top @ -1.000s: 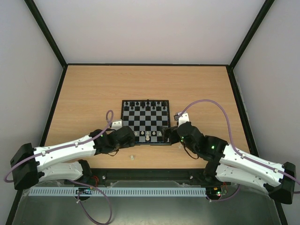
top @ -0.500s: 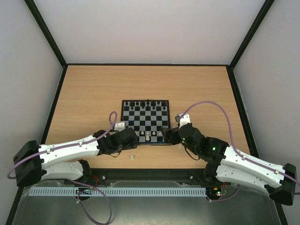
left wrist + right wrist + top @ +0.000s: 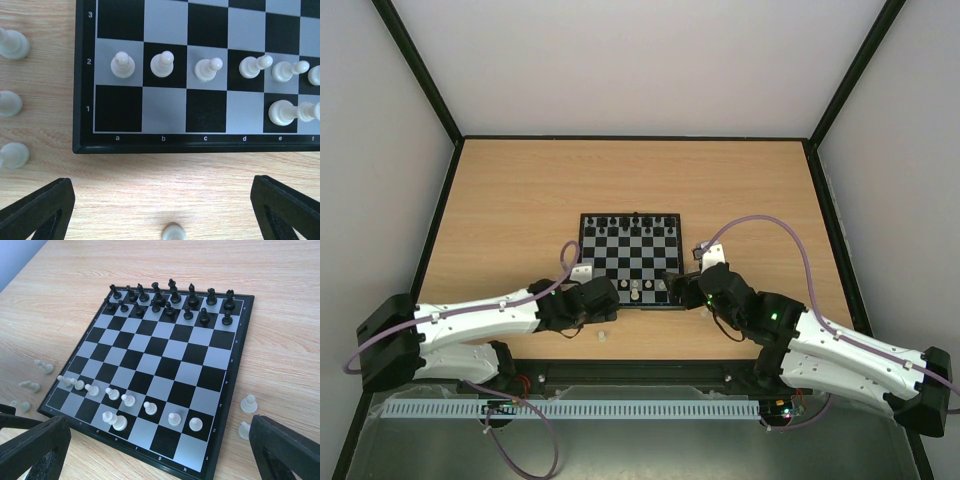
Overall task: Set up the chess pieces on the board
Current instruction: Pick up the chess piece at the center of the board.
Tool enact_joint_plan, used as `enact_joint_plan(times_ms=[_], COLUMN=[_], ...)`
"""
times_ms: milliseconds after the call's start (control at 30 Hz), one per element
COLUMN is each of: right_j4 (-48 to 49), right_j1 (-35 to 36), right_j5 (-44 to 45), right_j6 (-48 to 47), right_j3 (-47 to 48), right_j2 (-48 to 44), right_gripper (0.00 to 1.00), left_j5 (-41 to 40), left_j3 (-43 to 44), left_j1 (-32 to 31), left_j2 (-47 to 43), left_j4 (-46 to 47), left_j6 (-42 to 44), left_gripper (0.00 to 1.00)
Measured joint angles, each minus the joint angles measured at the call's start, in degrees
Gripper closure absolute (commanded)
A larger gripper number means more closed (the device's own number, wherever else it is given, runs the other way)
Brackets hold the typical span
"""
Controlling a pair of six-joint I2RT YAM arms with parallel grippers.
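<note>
I see both jaws wide, empty: left gripper (image 3: 161,197) straddles a loose white piece (image 3: 173,233), right gripper (image 3: 157,437) the board (image 3: 167,367)'s near edge.

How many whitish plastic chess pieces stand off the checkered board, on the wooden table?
6 whitish chess pieces: three left of the checkered board, one before its near edge, two on its right. More may be hidden.

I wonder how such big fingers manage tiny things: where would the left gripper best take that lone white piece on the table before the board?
Probably its narrow upper part, coming straight down from above. The white piece seems to stand alone on the table, apart from the board, and the open left gripper has a finger on either side of it.
</note>
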Motion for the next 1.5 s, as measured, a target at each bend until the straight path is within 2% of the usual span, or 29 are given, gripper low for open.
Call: enact_joint_plan(times_ms=[233, 967, 1267, 1500], right_j4=[0.02, 0.22, 0.70, 0.72], right_j1=[0.00, 0.00, 0.00, 0.00], right_j5=[-0.04, -0.04, 1.27, 2.71], right_j6=[0.00, 0.00, 0.20, 0.48], right_j3=[0.00, -0.02, -0.87, -0.87], right_j2=[0.00, 2.25, 2.19, 2.27], right_gripper=[0.01, 0.02, 0.01, 0.01], left_j5=[0.09, -0.20, -1.57, -2.67], left_j3=[0.11, -2.01, -5.53, -6.38], left_j1=[-1.92, -6.23, -13.40, -19.30], left_j2=[2.75, 2.45, 1.55, 4.44], left_j4=[0.76, 1.20, 2.80, 2.51], left_j6=[-1.05, -5.22, -9.70, -14.25], left_gripper=[0.01, 0.01, 0.01, 0.03])
